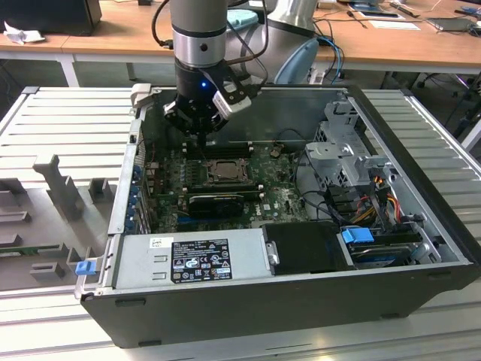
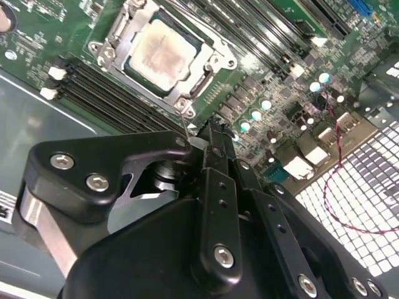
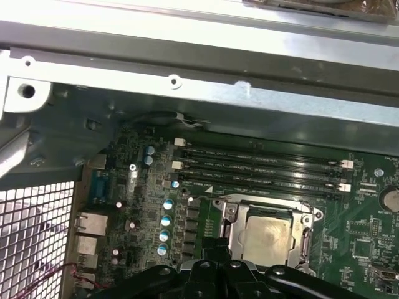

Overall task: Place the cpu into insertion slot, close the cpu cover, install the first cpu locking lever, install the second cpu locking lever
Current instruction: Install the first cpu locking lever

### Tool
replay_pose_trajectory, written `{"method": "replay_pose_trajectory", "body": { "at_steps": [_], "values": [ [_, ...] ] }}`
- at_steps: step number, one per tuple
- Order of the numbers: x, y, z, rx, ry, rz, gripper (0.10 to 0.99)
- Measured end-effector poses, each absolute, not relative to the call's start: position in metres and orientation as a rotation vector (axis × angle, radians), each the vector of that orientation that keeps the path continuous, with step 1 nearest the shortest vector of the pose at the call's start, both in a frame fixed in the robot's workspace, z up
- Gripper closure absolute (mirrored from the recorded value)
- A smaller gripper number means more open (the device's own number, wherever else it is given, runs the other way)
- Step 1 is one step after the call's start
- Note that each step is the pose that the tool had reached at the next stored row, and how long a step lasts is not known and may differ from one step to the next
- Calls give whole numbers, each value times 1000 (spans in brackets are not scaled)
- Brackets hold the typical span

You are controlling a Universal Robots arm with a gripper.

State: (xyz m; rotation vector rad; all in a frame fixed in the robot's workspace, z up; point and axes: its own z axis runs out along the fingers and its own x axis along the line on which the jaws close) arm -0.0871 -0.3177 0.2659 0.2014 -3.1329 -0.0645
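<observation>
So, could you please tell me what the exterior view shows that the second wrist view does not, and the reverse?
The exterior view adds the whole open computer case, its labelled power supply and the wooden desks behind. The second wrist view adds the perforated metal panel and round capacitors on the board. Both share the gripper, the cpu and the black memory slots.
</observation>
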Motion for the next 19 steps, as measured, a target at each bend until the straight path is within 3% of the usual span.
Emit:
{"method": "replay_pose_trajectory", "body": {
  "at_steps": [19],
  "values": [
    [-111, -307, 258, 202, -3133, -75, 980]
  ]
}}
